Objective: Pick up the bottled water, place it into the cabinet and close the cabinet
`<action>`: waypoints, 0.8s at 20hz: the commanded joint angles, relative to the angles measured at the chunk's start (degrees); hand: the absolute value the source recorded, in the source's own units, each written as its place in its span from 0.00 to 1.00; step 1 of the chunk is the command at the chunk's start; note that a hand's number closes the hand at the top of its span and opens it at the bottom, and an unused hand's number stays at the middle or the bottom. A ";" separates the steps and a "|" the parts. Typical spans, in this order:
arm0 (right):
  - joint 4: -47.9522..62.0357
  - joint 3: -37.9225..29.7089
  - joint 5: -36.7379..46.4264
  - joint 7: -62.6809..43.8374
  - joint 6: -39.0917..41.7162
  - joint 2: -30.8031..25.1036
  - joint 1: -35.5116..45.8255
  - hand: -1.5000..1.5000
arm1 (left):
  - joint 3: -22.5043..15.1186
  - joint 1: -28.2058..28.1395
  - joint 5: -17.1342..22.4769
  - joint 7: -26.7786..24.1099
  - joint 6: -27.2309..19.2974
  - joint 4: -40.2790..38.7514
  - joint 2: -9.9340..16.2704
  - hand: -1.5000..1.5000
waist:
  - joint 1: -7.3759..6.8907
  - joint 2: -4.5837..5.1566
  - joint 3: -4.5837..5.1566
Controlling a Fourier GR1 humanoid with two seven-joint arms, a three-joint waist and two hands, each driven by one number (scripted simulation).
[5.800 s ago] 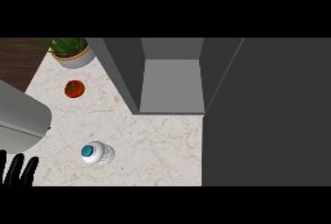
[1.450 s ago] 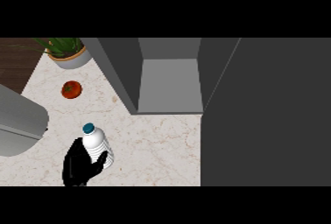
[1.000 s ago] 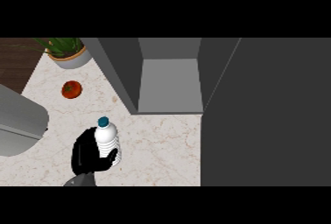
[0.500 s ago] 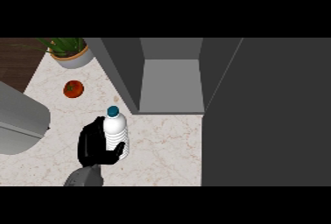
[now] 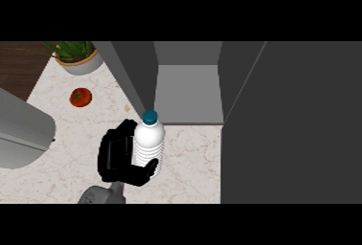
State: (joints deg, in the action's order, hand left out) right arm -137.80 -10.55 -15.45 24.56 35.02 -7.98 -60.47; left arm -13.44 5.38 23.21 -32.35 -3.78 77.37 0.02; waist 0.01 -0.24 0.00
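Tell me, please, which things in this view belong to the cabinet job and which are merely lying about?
Part of the job:
- bottled water, held in the left hand
- open cabinet
- cabinet door

Just lying about:
- tomato
- potted plant
- grey appliance at the counter's left

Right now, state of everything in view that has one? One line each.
Bottled water: capped, held off the counter, cap near the cabinet's front edge.
Left hand: fingers curled round the bottle.
Cabinet: open, nothing seen inside.
Tomato: lying on the counter, untouched.
Potted plant: upright at the counter's far corner.
Right hand: not in view.
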 commanded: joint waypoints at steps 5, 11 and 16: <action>-2.79 -2.29 -4.78 -3.30 0.04 -1.27 2.83 0.00 | -15.39 3.58 -1.49 12.45 -17.62 13.92 -0.02 1.00 | 0.38 0.10 -0.01; -6.45 -1.30 -5.49 -5.50 -1.13 -0.47 2.50 0.00 | -22.46 16.04 -1.83 17.25 -34.26 13.30 -0.02 1.00 | 1.21 0.35 0.03; -4.56 -0.86 -4.52 -4.42 0.51 0.13 3.53 0.00 | -20.95 26.81 -0.68 19.78 -42.15 7.28 -0.02 1.00 | 1.89 0.32 0.01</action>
State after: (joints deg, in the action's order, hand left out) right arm -137.16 -10.88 -16.40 21.65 35.03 -8.19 -56.08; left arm -33.43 24.37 21.26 -12.64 -39.16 89.70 0.01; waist 1.07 0.00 0.00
